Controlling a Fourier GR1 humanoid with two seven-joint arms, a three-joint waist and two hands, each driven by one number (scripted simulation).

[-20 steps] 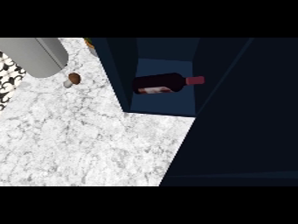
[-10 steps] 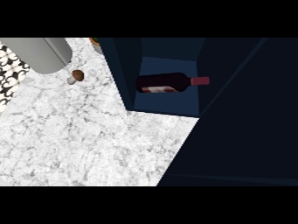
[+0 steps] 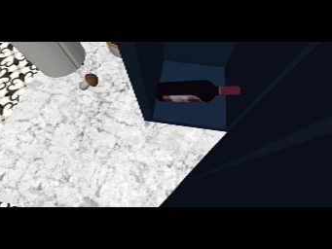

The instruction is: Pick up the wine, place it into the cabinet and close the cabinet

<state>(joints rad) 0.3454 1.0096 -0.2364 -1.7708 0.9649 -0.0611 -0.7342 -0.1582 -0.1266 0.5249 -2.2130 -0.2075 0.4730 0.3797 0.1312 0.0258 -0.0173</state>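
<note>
Wine (image 3: 195,91) — one bottle, we count — lies on its side inside the dark blue cabinet (image 3: 193,113), upper centre of frame, neck pointing right. One mushroom (image 3: 89,80) sits on the marble counter (image 3: 89,151), upper left. Neither hand shows — state not observable.

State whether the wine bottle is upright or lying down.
Lying down: the wine bottle rests on its side inside the cabinet, neck pointing right.

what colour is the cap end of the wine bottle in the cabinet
Red, on the neck of the dark wine bottle lying on its side; seen in the head view.
</note>
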